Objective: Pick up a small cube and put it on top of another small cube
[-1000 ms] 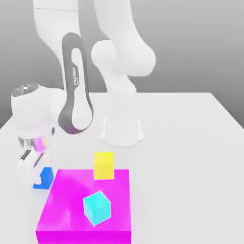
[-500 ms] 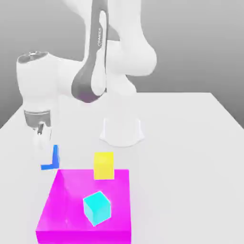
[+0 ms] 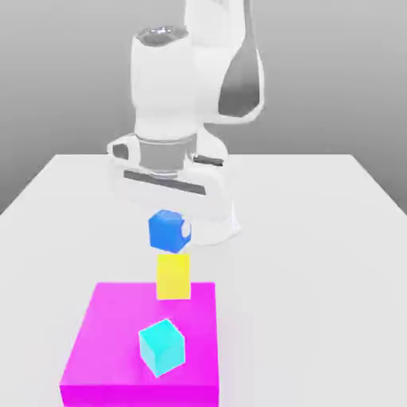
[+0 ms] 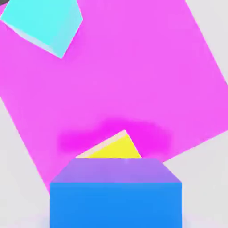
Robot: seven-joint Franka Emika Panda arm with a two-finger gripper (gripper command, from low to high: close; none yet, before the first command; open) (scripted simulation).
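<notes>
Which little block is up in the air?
The blue cube, held under the gripper, just above the yellow block. The cyan cube rests on the magenta block.

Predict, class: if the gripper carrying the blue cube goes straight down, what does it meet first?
Probably the yellow block: the blue cube in the gripper hangs just above it, though exact depth alignment is uncertain.

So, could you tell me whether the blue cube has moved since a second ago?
Yes. The blue cube has left the table off the magenta block's far corner on the exterior view's left, and now hangs above the yellow block, carried by the gripper.
</notes>
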